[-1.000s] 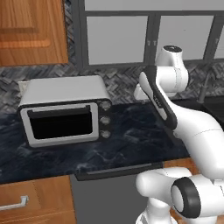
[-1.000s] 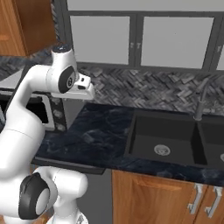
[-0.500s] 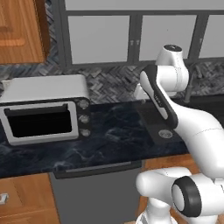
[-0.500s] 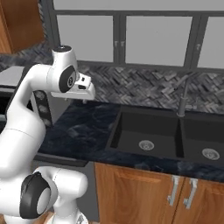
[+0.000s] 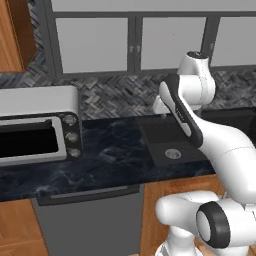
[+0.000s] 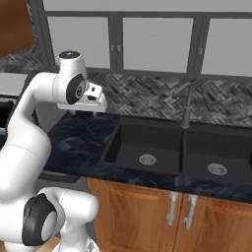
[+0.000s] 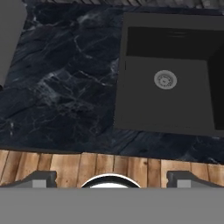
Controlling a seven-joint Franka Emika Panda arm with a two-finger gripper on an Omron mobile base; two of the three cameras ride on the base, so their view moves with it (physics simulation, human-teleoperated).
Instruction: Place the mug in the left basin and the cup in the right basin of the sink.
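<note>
the left basin (image 6: 142, 147) and right basin (image 6: 216, 156) each hold 1 round steel drain; matte black sink (image 6: 183, 129); gripper (image 6: 82, 112) fingers spread apart.

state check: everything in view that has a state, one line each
gripper: raised above the counter left of the sink, nothing held; open
left basin: empty, drain bare
right basin: empty as far as visible, drain bare
faucet: no water running
toaster oven: door shut
upper cabinets: doors shut
</note>
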